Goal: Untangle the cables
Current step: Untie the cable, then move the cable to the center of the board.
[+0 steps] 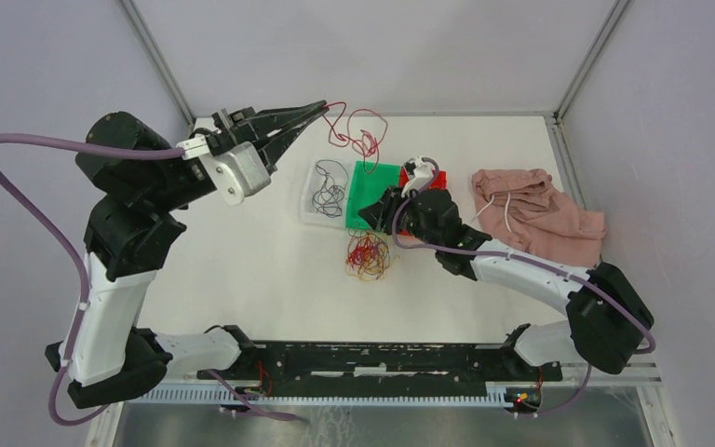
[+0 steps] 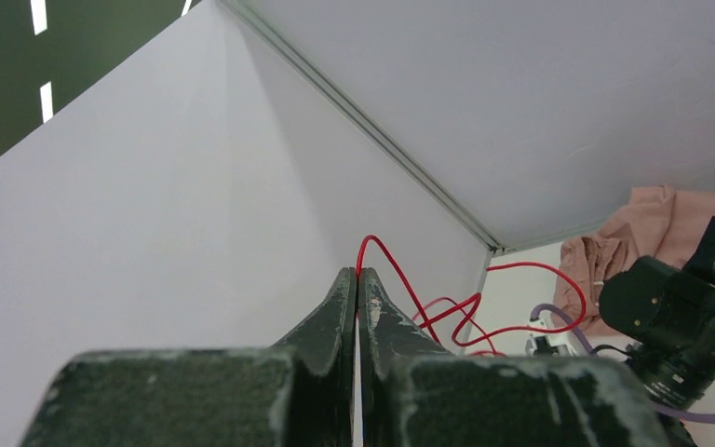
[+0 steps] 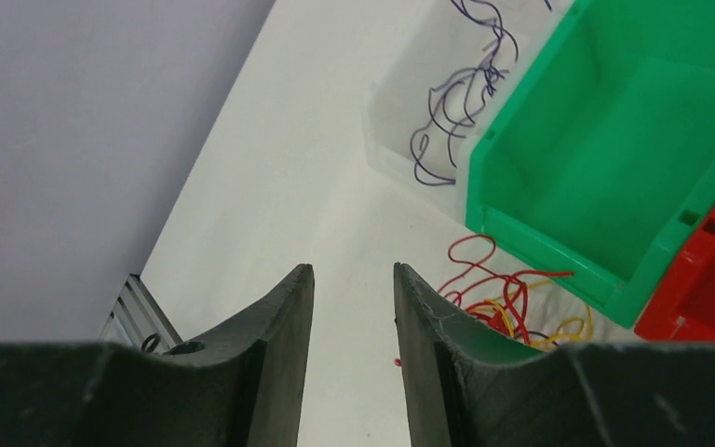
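Observation:
My left gripper (image 1: 321, 108) is raised above the table's far left and is shut on one end of a red cable (image 1: 365, 140), which hangs in loops over the far end of the bins. In the left wrist view the tips (image 2: 357, 274) pinch that cable (image 2: 542, 264). A clump of red and yellow cables (image 1: 369, 254) lies on the table in front of the bins and also shows in the right wrist view (image 3: 512, 300). Dark purple cables (image 1: 329, 186) lie in a clear bin (image 3: 400, 140). My right gripper (image 1: 374, 212) is open and empty beside the clump (image 3: 354, 275).
A green bin (image 1: 372, 191) stands right of the clear bin, with a red bin (image 1: 433, 177) behind my right wrist. A pink cloth (image 1: 535, 209) with a white drawstring lies at the right. White walls enclose the table at the back and sides.

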### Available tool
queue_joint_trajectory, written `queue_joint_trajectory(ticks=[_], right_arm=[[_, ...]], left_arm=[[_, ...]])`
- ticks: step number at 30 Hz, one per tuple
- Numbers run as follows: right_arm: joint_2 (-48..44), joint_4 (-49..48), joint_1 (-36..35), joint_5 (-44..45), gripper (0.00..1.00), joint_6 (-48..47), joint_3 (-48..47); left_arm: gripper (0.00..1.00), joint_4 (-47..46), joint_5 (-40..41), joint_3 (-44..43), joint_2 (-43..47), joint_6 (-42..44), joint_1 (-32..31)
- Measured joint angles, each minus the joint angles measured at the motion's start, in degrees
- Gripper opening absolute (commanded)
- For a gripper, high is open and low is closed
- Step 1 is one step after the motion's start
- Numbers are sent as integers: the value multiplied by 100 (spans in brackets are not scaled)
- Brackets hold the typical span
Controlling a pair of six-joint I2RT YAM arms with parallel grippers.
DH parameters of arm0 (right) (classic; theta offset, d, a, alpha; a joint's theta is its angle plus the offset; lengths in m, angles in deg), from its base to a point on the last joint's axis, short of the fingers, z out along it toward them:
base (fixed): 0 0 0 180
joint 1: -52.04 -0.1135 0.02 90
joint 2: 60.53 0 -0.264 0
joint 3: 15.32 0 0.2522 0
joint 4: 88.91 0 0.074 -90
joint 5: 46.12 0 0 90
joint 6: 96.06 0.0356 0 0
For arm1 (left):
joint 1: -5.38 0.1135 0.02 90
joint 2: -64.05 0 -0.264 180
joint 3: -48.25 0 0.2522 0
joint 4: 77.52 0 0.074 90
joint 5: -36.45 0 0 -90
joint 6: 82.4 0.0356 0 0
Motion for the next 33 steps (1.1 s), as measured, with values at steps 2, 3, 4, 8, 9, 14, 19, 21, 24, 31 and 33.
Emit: queue_joint_trajectory(ticks=[2,3,4,8,9,14,19,21,24,31,33], right_arm=[[98,-76,46,-48,45,61,170],[144,-83,72,-72,46,94,249],[175,-81,85,-92,46,111,299],[219,-85,151,-160,50,149,472],[219,-85,162,-175,51,146,490],[214,-81,177,-225,55,96,505],[481,68,177,-264,55,-162,195],[778,94,177,-264,56,-330,-74],[1235,146,177,-247,56,-597,-345],[1976,542,105,-50,56,-1040,-459],[2131,610,50,-7,55,-1115,-459]], left_arm=[[3,0,7,-85,-22,7,0],[3,0,11,-125,-31,7,0],[3,-2,15,-153,-35,9,0],[3,-4,76,-179,-31,55,0],[3,-2,85,-173,-31,66,0],[3,0,103,144,57,142,0],[3,-20,120,656,120,149,0],[3,-35,170,894,127,149,0],[3,-127,407,1329,138,151,0],[3,-782,1626,2369,129,153,0],[3,-1001,2044,2564,85,153,0]])
